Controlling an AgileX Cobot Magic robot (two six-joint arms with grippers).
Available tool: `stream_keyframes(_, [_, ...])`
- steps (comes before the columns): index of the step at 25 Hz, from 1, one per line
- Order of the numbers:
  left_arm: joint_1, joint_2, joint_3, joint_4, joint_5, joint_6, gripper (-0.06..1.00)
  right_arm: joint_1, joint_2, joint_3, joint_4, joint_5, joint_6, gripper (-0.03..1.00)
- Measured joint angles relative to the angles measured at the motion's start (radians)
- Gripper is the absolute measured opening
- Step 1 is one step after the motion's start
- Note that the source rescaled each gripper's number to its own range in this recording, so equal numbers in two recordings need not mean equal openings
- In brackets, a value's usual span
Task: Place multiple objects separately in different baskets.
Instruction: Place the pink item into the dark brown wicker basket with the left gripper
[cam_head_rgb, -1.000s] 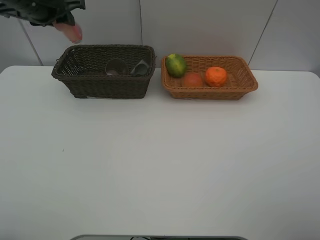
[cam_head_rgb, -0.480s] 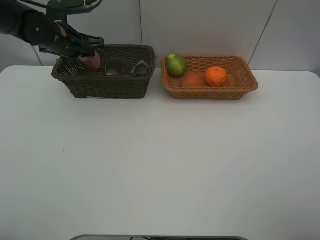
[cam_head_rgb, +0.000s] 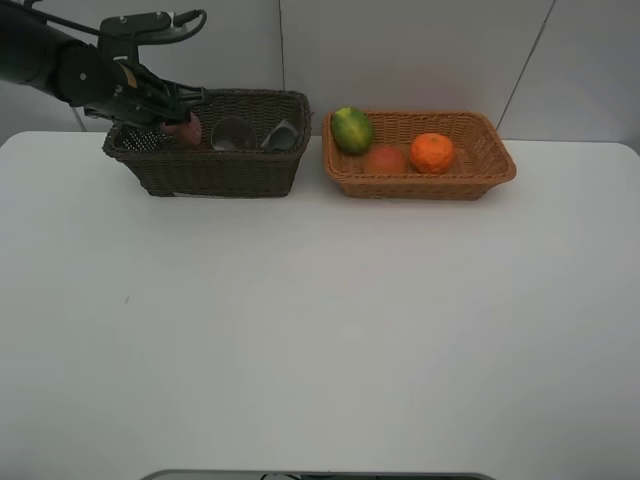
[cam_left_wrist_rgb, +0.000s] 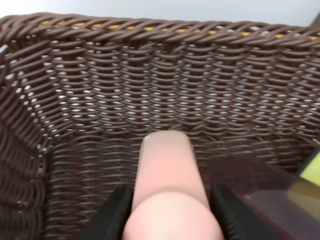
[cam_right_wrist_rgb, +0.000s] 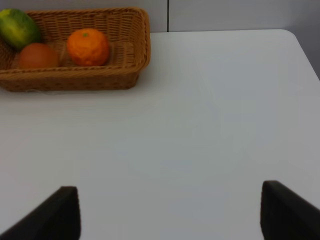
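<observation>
1. The dark basket (cam_head_rgb: 210, 150) sits at the back left of the white table (cam_head_rgb: 320, 320); inside it are a dark cup (cam_head_rgb: 233, 133) and a grey pump bottle (cam_head_rgb: 282, 135).
2. The left gripper (cam_head_rgb: 180, 125) reaches into that basket's left end, its fingers (cam_left_wrist_rgb: 114, 216) clamped on the pink bottle (cam_left_wrist_rgb: 167, 190).
3. The tan basket (cam_head_rgb: 480, 170), just beside it on the right, holds a green fruit (cam_head_rgb: 352, 130), a red-orange fruit (cam_head_rgb: 385, 159) and a mandarin (cam_head_rgb: 432, 152).
4. The right gripper (cam_right_wrist_rgb: 170, 210) hangs over bare table with fingers wide apart, holding nothing.
</observation>
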Motion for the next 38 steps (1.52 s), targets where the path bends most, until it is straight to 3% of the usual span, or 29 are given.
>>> stream_keyframes(26, [0.046,0.042,0.0,0.003,-0.045,0.0,0.02,0.0,0.0,0.0,0.0,0.0,-0.001,0.91])
stream_keyframes(27, [0.046,0.042,0.0,0.003,-0.045,0.0,0.06,0.0,0.0,0.0,0.0,0.0,-0.001,0.91])
stream_keyframes(28, [0.046,0.042,0.0,0.003,-0.048,0.0,0.19,0.0,0.0,0.0,0.0,0.0,-0.001,0.91])
stream_keyframes(30, [0.046,0.042,0.0,0.003,-0.063,0.0,0.54,0.0,0.0,0.0,0.0,0.0,-0.001,0.91])
stream_keyframes(32, [0.046,0.042,0.0,0.003,-0.075,0.0,0.81,0.0,0.0,0.0,0.0,0.0,-0.001,0.91])
stream_keyframes(34, [0.046,0.042,0.0,0.003,-0.081,0.0,0.9,0.0,0.0,0.0,0.0,0.0,-0.001,0.91])
stream_keyframes(38, [0.046,0.035,0.0,0.003,-0.08,0.0,0.94,0.0,0.0,0.0,0.0,0.0,-0.001,0.91])
